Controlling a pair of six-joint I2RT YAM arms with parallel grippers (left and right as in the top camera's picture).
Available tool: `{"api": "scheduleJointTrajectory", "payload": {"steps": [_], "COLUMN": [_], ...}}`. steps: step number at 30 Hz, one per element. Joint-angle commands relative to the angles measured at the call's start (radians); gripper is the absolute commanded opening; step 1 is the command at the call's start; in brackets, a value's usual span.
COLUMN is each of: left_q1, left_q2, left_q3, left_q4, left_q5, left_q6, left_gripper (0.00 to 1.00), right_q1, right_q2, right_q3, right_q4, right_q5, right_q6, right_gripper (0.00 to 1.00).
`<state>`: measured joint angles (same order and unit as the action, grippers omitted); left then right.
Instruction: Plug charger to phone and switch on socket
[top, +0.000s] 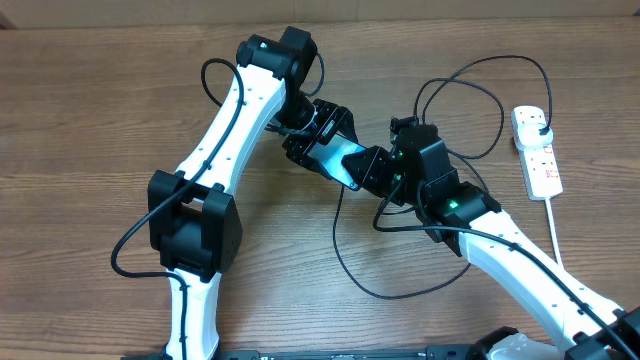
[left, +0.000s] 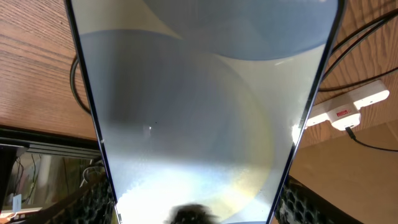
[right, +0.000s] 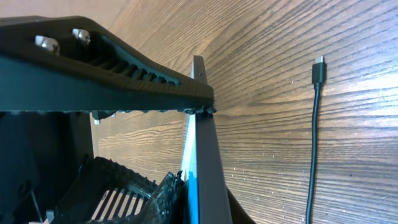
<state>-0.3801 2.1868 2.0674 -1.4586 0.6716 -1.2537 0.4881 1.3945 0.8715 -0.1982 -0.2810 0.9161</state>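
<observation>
The phone (top: 338, 160) is held above the table centre between both grippers. My left gripper (top: 318, 135) is shut on its upper-left end; in the left wrist view the screen (left: 199, 112) fills the space between the fingers (left: 196, 208). My right gripper (top: 375, 172) is shut on its lower-right end; the right wrist view shows the phone edge-on (right: 205, 155) between the fingers (right: 199, 199). The charger cable (top: 334, 240) loops over the table. Its small plug tip (right: 318, 68) lies free on the wood. The socket (top: 540, 160) lies at the right with the black plug in it.
The socket's thick white cord (top: 553, 225) runs toward the front right. The socket also shows in the left wrist view (left: 348, 109). Black cable loops lie around and under the right arm. A beige wall runs along the table's back edge.
</observation>
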Motion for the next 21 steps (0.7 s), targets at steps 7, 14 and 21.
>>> {"api": "scheduleJointTrajectory", "payload": {"steps": [7, 14, 21], "left_q1": [-0.006, -0.006, -0.006], "left_q2": [-0.008, -0.008, -0.008], "left_q3": [0.030, 0.030, 0.030], "left_q4": [-0.004, -0.003, -0.003], "left_q5": [0.008, 0.008, 0.004], "left_q6": [0.020, 0.020, 0.020], "left_gripper": [0.74, 0.77, 0.90], "right_q1": [0.005, 0.005, -0.009], "right_q2": [0.007, 0.006, 0.003], "right_q3": [0.026, 0.026, 0.026], "right_q4": [0.002, 0.014, 0.014], "right_q5": [0.011, 0.011, 0.011], "right_q6": [-0.003, 0.000, 0.000], "right_gripper": [0.11, 0.05, 0.04]}}
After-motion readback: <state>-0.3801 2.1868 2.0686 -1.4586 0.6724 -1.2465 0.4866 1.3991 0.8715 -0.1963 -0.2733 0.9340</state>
